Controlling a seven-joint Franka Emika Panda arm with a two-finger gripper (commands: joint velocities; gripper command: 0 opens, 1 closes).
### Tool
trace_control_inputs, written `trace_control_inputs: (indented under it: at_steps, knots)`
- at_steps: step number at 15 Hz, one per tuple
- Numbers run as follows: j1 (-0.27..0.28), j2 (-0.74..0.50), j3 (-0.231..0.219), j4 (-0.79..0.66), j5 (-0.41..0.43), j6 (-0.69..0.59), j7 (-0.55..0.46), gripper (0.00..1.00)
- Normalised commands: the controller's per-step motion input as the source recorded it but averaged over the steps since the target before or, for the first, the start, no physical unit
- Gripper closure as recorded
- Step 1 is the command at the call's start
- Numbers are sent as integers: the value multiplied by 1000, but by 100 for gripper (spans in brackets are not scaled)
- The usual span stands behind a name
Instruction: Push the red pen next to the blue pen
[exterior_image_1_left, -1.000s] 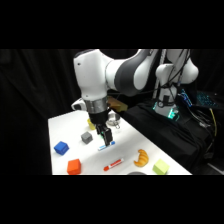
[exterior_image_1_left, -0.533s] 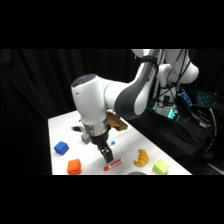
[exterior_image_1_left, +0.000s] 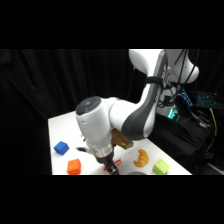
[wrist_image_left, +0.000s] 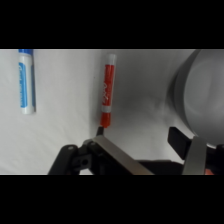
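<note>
- The red pen (wrist_image_left: 106, 95) is red-orange with a whitish band.
- The blue pen (wrist_image_left: 26, 80) is white with a blue cap and a blue label.
- Near the white arm (exterior_image_1_left: 125, 115): a blue block (exterior_image_1_left: 61, 147), an orange-red cube (exterior_image_1_left: 74, 167), a golden croissant toy (exterior_image_1_left: 141, 158), a green block (exterior_image_1_left: 160, 167).
- The table (wrist_image_left: 65, 100) is white.

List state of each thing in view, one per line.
red pen: lying flat, one pincer finger at its near end
blue pen: lying flat, apart from the red pen, roughly parallel to it
pincer: low over the table, open, holding nothing
croissant toy: resting on the table
blue block: resting on the table
orange cube: resting on the table
</note>
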Motion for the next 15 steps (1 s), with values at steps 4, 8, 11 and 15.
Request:
trace_control_inputs:
  at_steps: [4, 8, 11, 15]
  knots:
    - [46, 198, 22, 160, -36, 126, 122, 0]
    - [32, 178, 40, 141, -8, 124, 100, 0]
    - [8, 126, 52, 103, 23, 119, 79, 0]
    - [-29, 0, 28, -57, 34, 176, 58, 0]
